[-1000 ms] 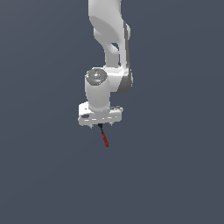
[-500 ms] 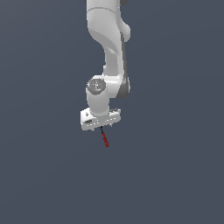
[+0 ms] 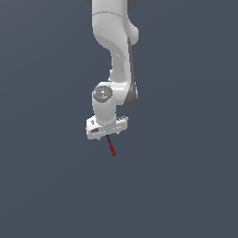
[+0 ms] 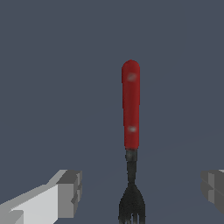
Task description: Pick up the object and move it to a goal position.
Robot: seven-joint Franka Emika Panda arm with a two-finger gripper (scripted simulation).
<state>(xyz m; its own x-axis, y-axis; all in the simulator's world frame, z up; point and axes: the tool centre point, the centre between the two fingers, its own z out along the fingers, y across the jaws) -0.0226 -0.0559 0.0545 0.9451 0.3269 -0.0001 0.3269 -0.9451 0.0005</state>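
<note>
While the thin red rod with a short black forked end (image 4: 131,109) lies directly below the white two-fingered hand (image 3: 107,131), its long axis runs crosswise to the line between the fingers (image 4: 65,192). These stand spread wide, well apart from the rod on either side, gripping nothing. Judging from this, a straight descent would bracket the black end.

One red rod (image 4: 131,105) (black fork-like end), one white arm (image 3: 115,51), one claw (image 3: 108,135) — nothing more.
</note>
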